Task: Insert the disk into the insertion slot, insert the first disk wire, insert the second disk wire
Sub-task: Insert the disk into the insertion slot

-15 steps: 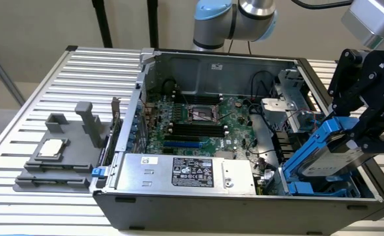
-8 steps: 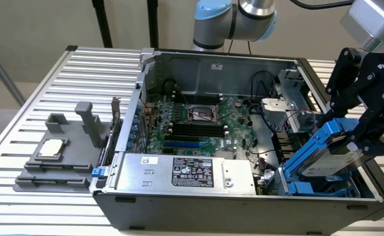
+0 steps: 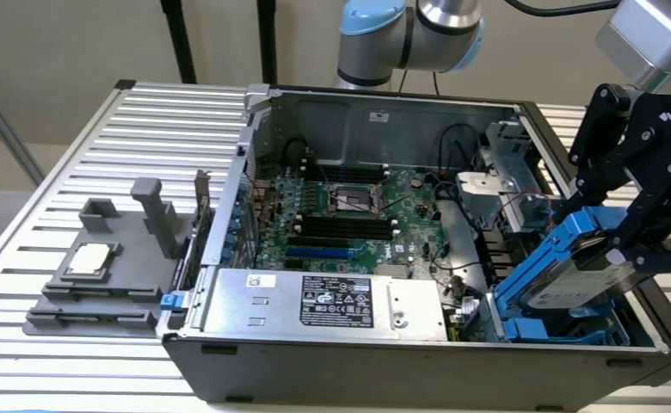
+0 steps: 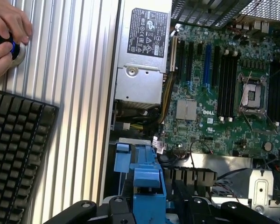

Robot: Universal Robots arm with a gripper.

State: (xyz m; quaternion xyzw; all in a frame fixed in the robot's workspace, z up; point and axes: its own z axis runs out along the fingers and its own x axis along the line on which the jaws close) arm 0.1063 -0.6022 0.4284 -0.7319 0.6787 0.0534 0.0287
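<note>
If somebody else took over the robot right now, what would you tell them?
The gripper is part open around the tilted disk, not yet closed on it.
Where: the disk's lower end is at the insertion slot, at the exterior view's right of the open computer case.
Done: the disk is at the slot.
Left: the disk is not seated flat yet, and no wire is plugged into it.

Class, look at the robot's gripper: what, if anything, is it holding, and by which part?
The gripper holds nothing yet; its part-open fingers are around the upper end of the disk's blue carrier frame, with the disk tilted over the insertion slot.
</note>
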